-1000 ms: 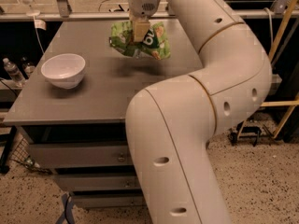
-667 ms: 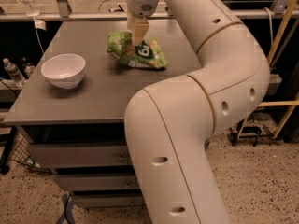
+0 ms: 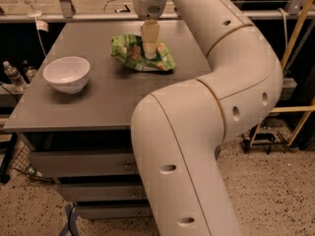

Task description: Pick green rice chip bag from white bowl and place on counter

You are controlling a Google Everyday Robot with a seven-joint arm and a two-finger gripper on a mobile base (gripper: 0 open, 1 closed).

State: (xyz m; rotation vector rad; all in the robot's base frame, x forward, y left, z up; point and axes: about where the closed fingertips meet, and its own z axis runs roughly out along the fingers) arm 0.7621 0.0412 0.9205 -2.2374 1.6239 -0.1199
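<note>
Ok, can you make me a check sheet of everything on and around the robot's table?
Surface: the grey counter is flat, with a slight sheen.
Job's things: the green chip bag lies on the counter, out of the bowl. The white bowl stands apart from it, near the left edge, with nothing inside.
Clutter: nothing seen on the counter.
Grippers: the gripper slants down at the middle of the bag.
Cables: a thin white cord hangs by the counter's far left corner.
Surroundings: drawers sit under the counter, a water bottle stands to its left, and the floor is speckled.
</note>
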